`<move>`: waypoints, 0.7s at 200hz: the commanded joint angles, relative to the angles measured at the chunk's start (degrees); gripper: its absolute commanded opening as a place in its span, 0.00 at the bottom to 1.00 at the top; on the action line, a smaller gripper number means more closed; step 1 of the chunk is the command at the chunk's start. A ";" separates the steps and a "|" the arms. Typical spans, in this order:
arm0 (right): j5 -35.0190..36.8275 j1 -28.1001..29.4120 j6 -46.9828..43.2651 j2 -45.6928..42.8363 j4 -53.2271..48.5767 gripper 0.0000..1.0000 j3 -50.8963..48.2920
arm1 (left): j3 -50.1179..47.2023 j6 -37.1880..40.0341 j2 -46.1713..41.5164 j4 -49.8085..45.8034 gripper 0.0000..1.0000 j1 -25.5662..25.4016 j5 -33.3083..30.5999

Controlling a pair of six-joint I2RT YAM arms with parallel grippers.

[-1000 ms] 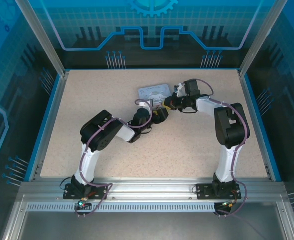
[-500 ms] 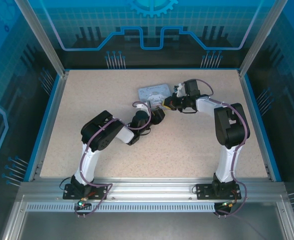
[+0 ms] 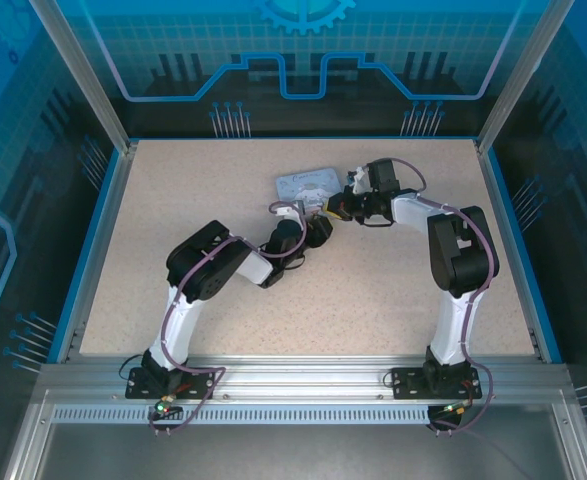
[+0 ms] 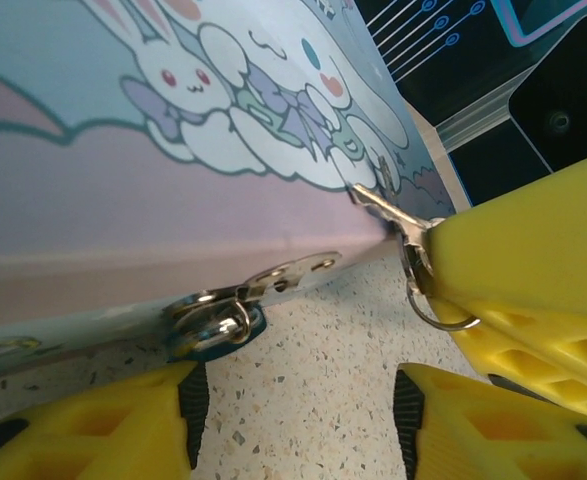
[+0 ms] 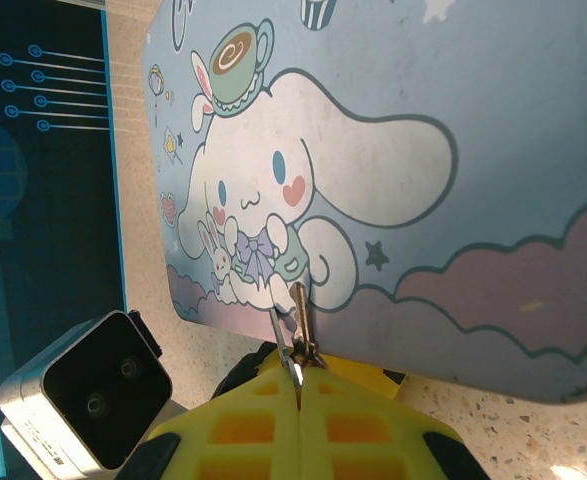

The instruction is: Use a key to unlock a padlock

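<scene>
Key at the tin's edge, padlock close by, left claw gaping.
Nearest in the left wrist view, left claw (image 4: pixel 298 400) spread wide over bare speckled counter (image 4: pixel 313 370), gripping nothing. Just beyond, tiny dark padlock (image 4: pixel 213 328) with a bluish glint, down on the counter at the hasp (image 4: pixel 293 272) on the front edge of the pastel cartoon tin (image 4: pixel 123 170). Further along that edge, right claw (image 5: pixel 301 385) pinched tight on the key (image 5: pixel 295 340) — tip laid against the tin's rim, key ring (image 4: pixel 438 312) dangling, apart from the padlock. From above, both claws close together at the tin's near side.
</scene>
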 commanded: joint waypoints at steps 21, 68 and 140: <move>0.01 0.47 -0.49 1.93 -2.27 0.00 0.40 | 2.11 2.65 2.03 -2.81 0.51 -1.03 -1.62; -0.05 0.44 -0.57 1.93 -2.54 0.00 0.65 | 2.34 2.70 2.60 -1.98 0.55 -1.16 -2.46; 0.08 0.44 -0.90 2.28 -2.87 0.00 0.83 | -4.73 5.85 -7.10 -4.40 0.72 -1.59 -0.71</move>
